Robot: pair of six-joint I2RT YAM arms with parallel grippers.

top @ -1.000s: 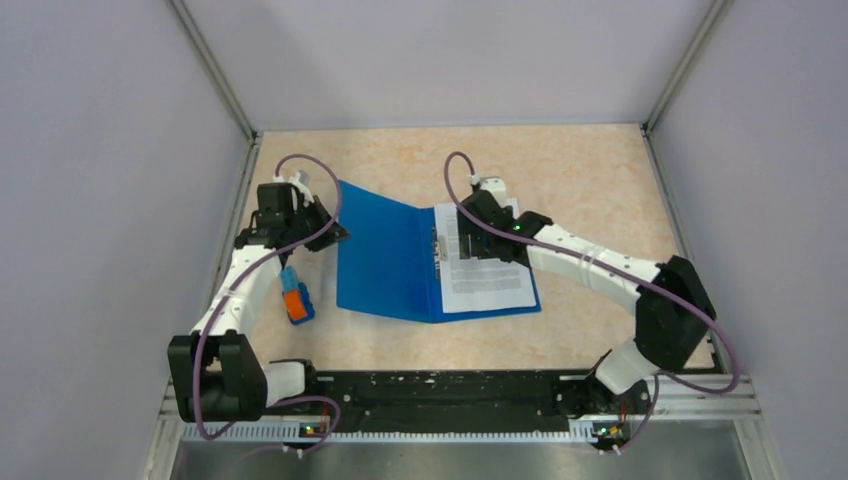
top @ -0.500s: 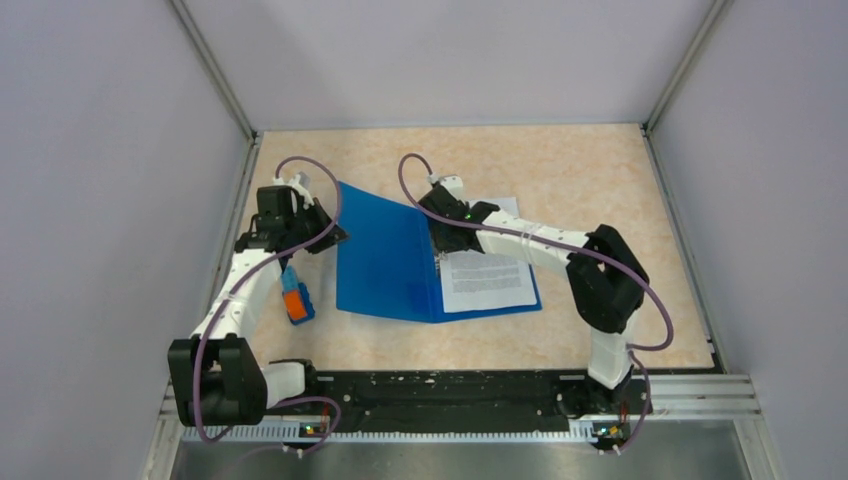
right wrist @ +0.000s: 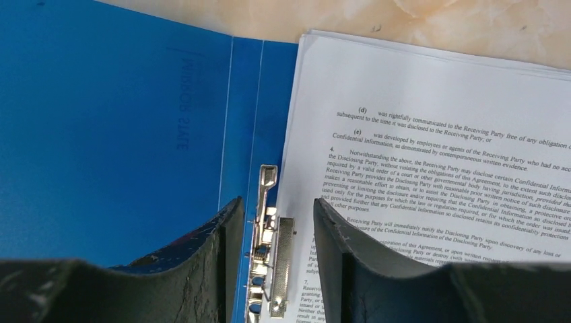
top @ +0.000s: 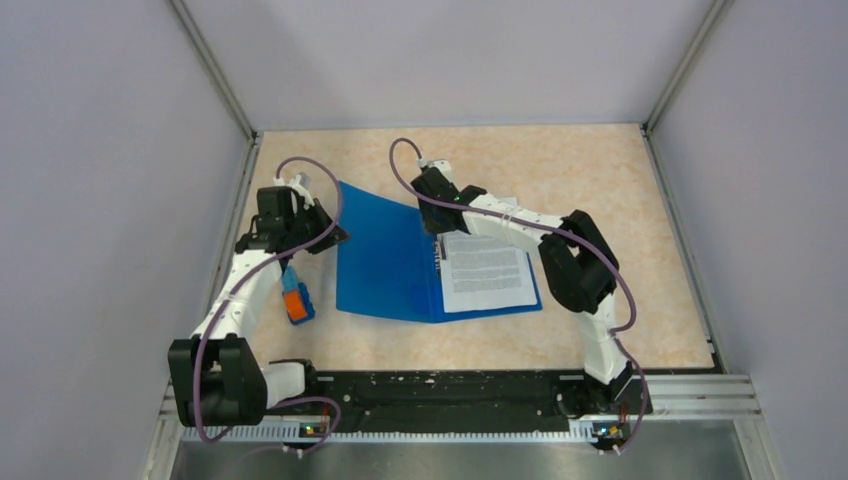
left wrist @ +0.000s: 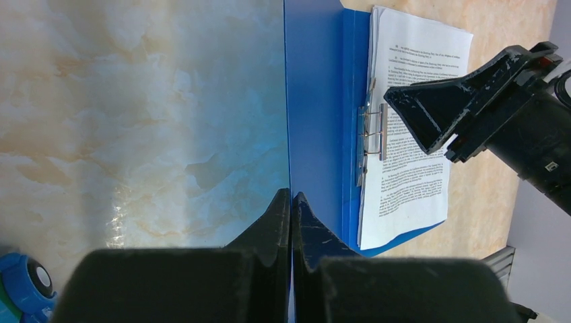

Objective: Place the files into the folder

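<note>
The blue folder (top: 385,265) lies open on the table. My left gripper (top: 318,236) is shut on the edge of its left cover, and the left wrist view shows that thin blue edge (left wrist: 289,134) running between the shut fingertips (left wrist: 291,196). The files (top: 487,272) lie on the folder's right half, text up, beside the spine. My right gripper (top: 440,218) hovers over the metal spine clip (right wrist: 279,262). It (right wrist: 276,210) is open, one finger on each side of the clip with gaps showing. The files (right wrist: 431,121) reach under its right finger.
A small orange-and-blue block (top: 296,300) lies left of the folder under my left arm, its corner also visible in the left wrist view (left wrist: 20,289). Grey walls enclose the table on three sides. The arm bases' black rail (top: 440,390) runs along the near edge.
My right gripper has moved left from above the files to the spine clip, its elbow folding in, and its jaws have narrowed. The left gripper has held still on the cover.
</note>
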